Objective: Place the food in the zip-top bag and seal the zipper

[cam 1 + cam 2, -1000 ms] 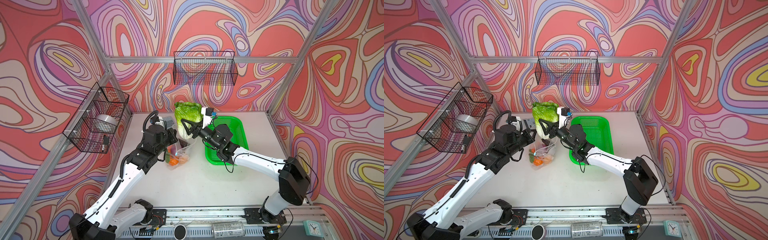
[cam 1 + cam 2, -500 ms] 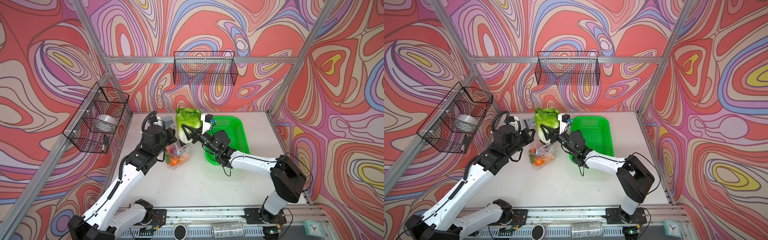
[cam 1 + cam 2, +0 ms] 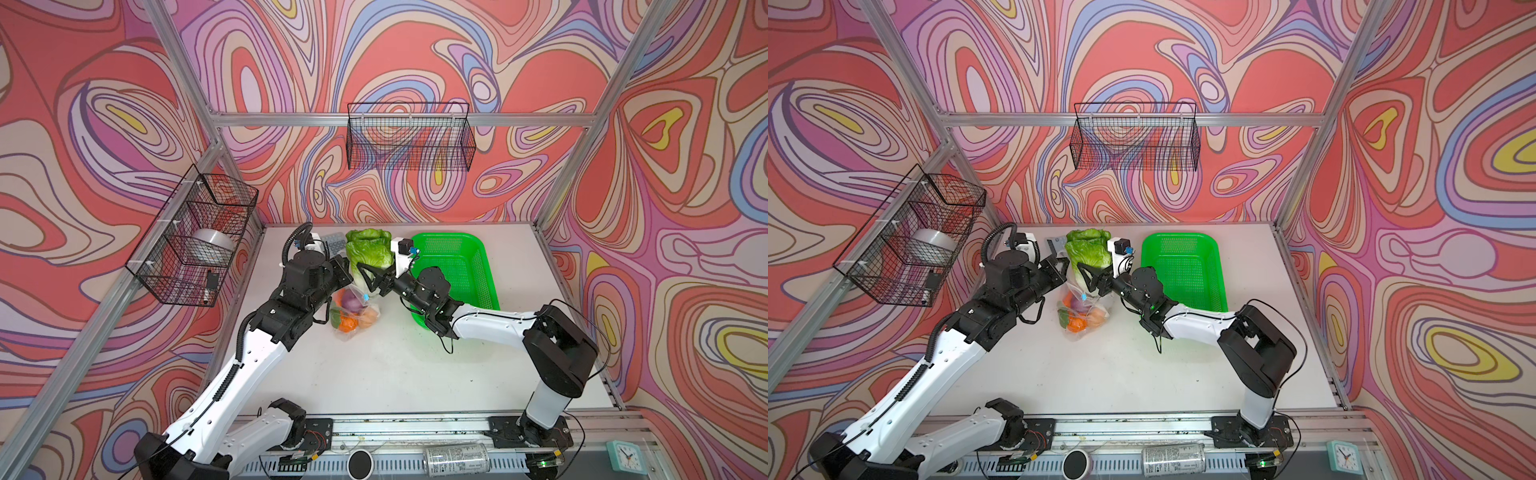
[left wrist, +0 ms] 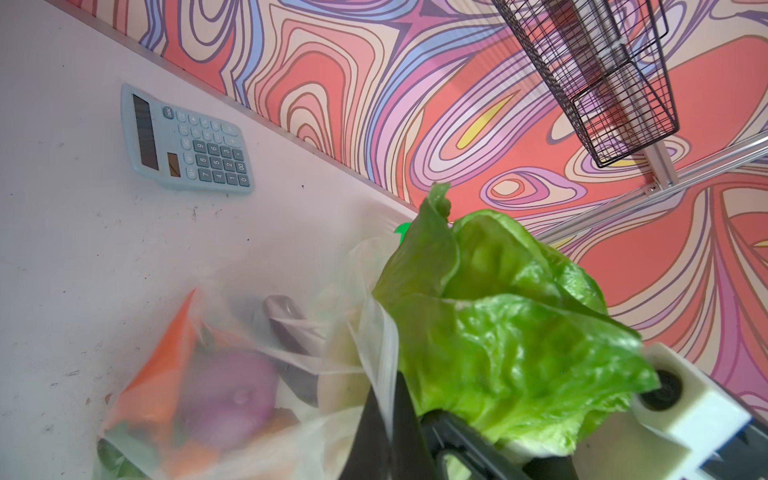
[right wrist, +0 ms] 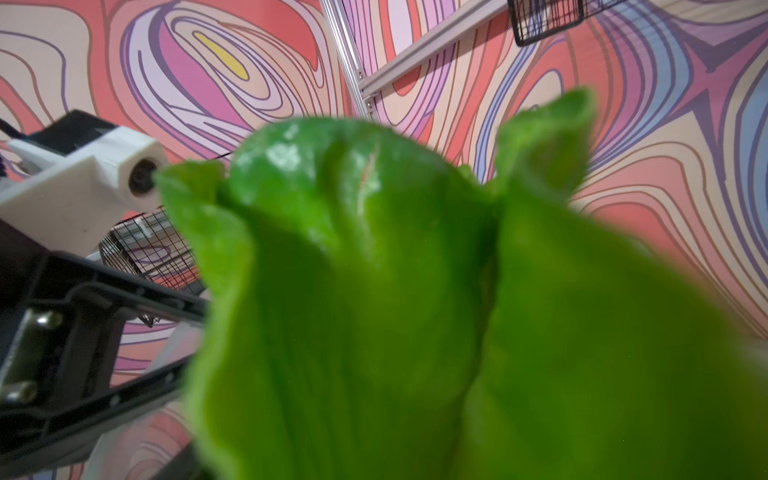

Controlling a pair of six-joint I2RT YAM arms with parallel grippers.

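Observation:
The pale-green cabbage (image 3: 368, 249) (image 3: 1088, 249) (image 4: 519, 340) stands upright with its pale stalk down in the mouth of the clear zip-top bag (image 3: 353, 311) (image 3: 1081, 309) (image 4: 232, 374). Inside the bag lie a purple onion (image 3: 351, 301) (image 4: 228, 390), an orange pumpkin (image 3: 347, 324), a carrot (image 4: 162, 365) and a dark eggplant (image 4: 291, 332). The zipper's blue slider (image 3: 365, 296) (image 3: 1084, 296) hangs at the bag's rim. My left gripper (image 3: 345, 268) (image 3: 1064, 266) (image 4: 392, 386) is shut on the bag's edge. My right gripper (image 3: 368, 278) (image 3: 1090, 280) has its jaws wide either side of the stalk. Cabbage (image 5: 374, 291) fills the right wrist view.
A green perforated basket (image 3: 449, 236) (image 3: 1179, 236) sits right of the bag. A blue calculator (image 4: 187, 141) (image 3: 334, 239) lies by the back wall. Wire baskets (image 3: 409, 137) (image 3: 195, 232) hang on the walls. A can (image 3: 455, 459) and a clock (image 3: 625, 457) lie at the front rail.
The right arm has lowered the cabbage toward the bag, so its stalk now sits in the mouth, and its jaws have spread wider. The left gripper kept its hold.

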